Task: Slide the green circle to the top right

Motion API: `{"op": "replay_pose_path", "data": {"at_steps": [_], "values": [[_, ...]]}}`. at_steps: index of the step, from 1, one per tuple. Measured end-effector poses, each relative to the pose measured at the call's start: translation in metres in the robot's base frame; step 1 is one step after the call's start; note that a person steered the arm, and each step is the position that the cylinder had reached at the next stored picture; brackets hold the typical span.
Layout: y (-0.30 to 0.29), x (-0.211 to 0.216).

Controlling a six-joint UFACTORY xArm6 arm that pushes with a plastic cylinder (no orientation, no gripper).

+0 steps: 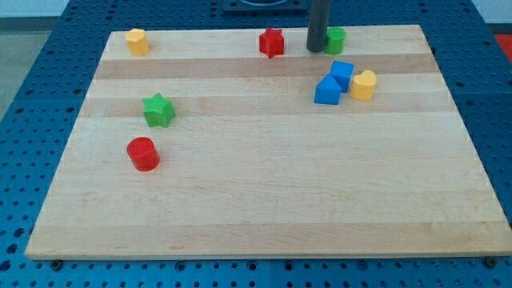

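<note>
The green circle [335, 38] sits near the view's top edge of the wooden board, right of centre, partly hidden by my rod. My tip [316, 50] rests on the board touching the circle's left side. A red star [272, 42] lies a little to the left of my tip.
Two blue blocks [334, 82] lie together below the green circle, with a yellow block [363, 85] at their right. A yellow block [138, 41] sits at the top left. A green star [158, 110] and a red cylinder [143, 154] sit at the left. The wooden board [264, 200] has blue perforated table around it.
</note>
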State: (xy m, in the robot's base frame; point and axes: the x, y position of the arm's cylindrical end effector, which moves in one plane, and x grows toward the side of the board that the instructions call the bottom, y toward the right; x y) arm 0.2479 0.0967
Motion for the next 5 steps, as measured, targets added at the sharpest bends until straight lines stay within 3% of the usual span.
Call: {"op": "replay_pose_path", "data": {"at_steps": [5], "values": [[0.047,-0.024]]}}
